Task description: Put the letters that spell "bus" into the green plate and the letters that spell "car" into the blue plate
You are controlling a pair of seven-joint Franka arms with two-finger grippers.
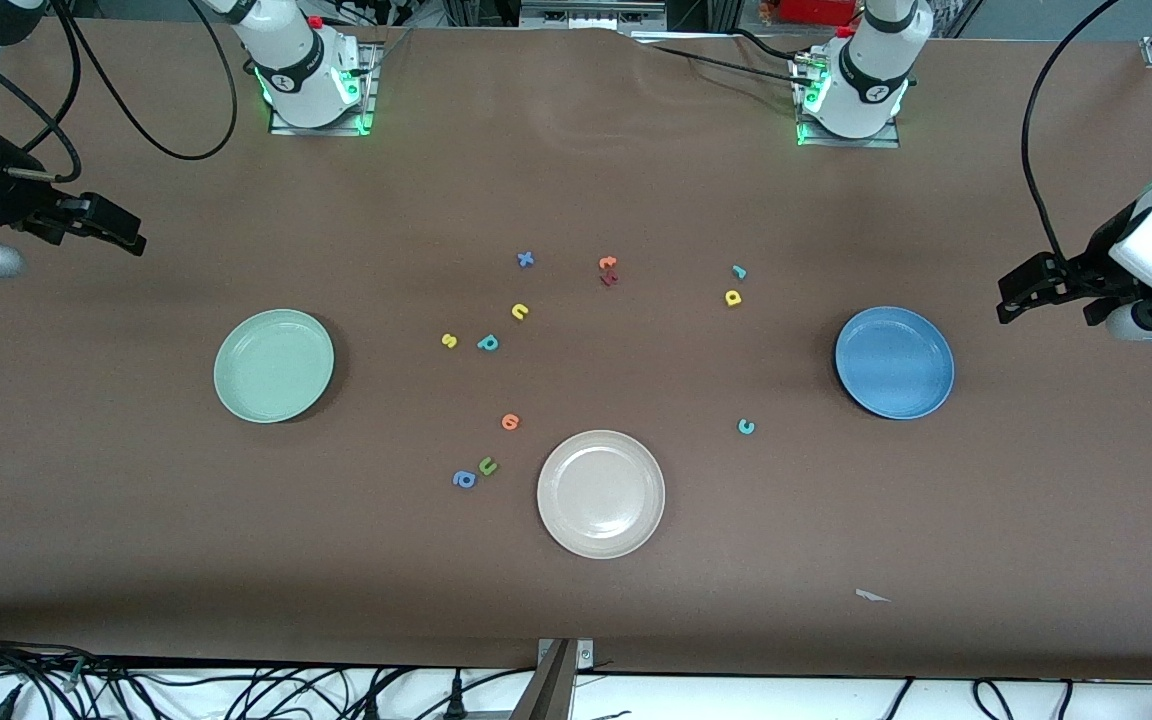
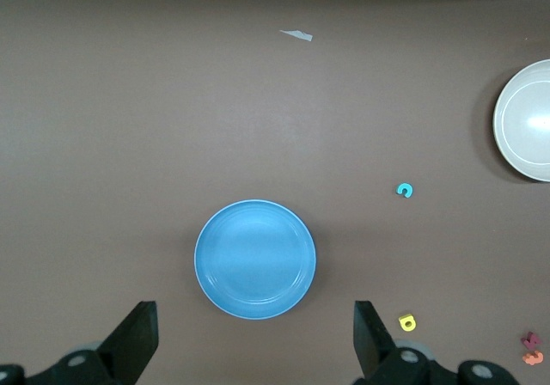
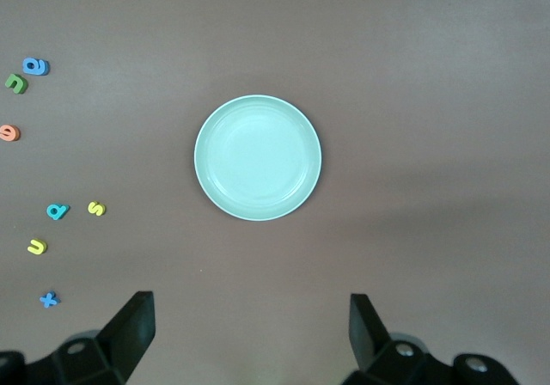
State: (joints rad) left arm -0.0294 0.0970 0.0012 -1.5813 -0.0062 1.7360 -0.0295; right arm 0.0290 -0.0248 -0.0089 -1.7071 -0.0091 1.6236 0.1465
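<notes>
Fingers spread on both grippers, letters scattered between green plate (image 1: 274, 365) and blue plate (image 1: 894, 362).

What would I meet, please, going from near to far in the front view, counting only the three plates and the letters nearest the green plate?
Beige plate → green plate → blue plate → yellow s → yellow u.

Bare tabletop (image 1: 136, 520) is lying all around the green plate (image 1: 274, 365) and the blue plate (image 1: 894, 362), leaving both open to approach from above. The scattered letters (image 1: 487, 342) are sitting apart from one another between the two plates, with the beige plate (image 1: 601, 493) crowding only the nearer ones.
</notes>
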